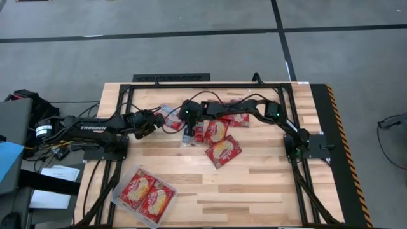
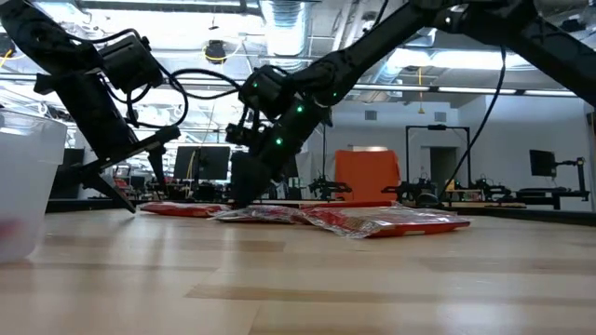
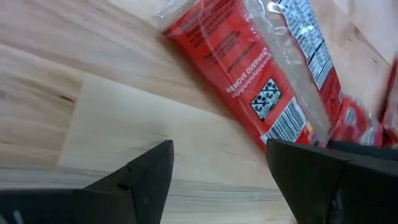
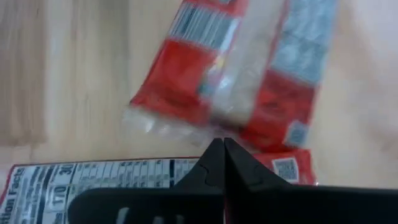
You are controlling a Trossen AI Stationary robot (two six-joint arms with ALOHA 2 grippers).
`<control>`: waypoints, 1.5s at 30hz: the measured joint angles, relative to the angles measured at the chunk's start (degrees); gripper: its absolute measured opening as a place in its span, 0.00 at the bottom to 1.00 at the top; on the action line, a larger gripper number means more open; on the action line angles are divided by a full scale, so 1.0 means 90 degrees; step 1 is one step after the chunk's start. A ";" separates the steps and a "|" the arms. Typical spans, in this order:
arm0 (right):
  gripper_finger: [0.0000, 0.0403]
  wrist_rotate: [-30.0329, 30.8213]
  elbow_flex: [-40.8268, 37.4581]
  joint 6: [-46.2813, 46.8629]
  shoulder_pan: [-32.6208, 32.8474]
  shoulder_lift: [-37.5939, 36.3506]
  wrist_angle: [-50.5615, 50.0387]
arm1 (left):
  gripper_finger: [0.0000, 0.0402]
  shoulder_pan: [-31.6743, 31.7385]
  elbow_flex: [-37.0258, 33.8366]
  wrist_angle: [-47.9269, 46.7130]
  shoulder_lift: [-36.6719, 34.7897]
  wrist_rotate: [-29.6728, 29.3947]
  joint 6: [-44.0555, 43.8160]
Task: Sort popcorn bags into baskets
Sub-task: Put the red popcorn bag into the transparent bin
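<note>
I see the right arm stretched low across the desk (image 1: 254,191), its right tool (image 1: 187,135) pressed together with nothing between the fingers, tip down at the near-left edge of the popcorn bags (image 1: 219,137). Left of that pile the left tool (image 1: 151,122) is spread, angled down beside a bag. The basket (image 1: 145,194), holding two bags, sits nearer the desk's front-left corner.

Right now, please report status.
Left tool open beside a bag. Right tool shut, down at the pile. Two bags in tray. Nothing blocking.
</note>
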 joint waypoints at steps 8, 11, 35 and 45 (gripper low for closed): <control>0.06 -0.0354 0.0035 -0.0119 0.0608 -0.0018 -0.0031 | 0.61 0.0000 0.0000 -0.0017 0.0000 -0.0147 -0.0044; 0.06 -0.0065 0.0250 -0.0365 0.0833 -0.0022 -0.0385 | 0.61 0.0000 -0.0002 -0.0101 0.0000 -0.0151 -0.0044; 0.04 0.0303 0.0708 -0.0095 -0.0071 0.0340 -0.0082 | 0.61 -0.0002 -0.0600 0.0782 -0.0017 -0.0279 -0.0328; 0.03 0.0161 0.0743 -0.0109 0.0648 0.0663 -0.0129 | 0.61 0.0000 -0.0602 0.0743 -0.0012 -0.0309 -0.0305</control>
